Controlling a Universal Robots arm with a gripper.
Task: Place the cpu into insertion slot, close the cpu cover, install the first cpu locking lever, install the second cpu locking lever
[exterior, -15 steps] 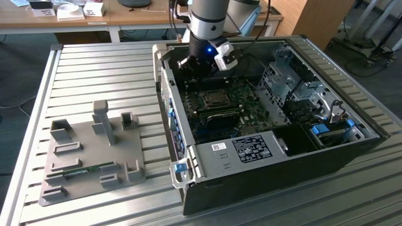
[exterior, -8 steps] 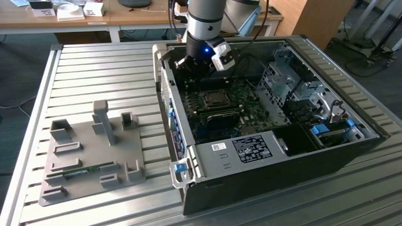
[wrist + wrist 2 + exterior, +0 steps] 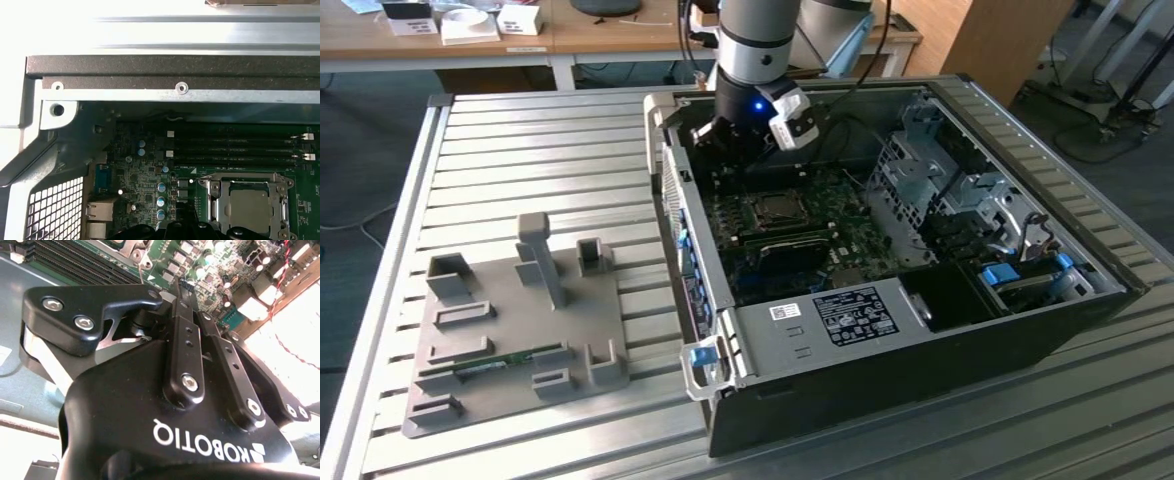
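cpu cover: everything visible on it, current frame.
The cpu cover is a square frame of silver metal, sheet steel by its look, with a square cut-out centre. It lies flat and looks closed, on the green motherboard beside the black memory slots. The grey top of the cpu shows through the cut-out. Whether the cover is latched cannot be told. In the first wrist view the gripper is close to one edge, and contact cannot be judged.

Table (image 3: pixel 520 130): computer case (image 3: pixel 921 370) toward the exterior view's right edge, fixture plate (image 3: pixel 500 300) toward its left. In case: motherboard (image 3: pixel 854 215) carrying cpu (image 3: pixel 250 210), beside memory slots (image 3: pixel 240 145).
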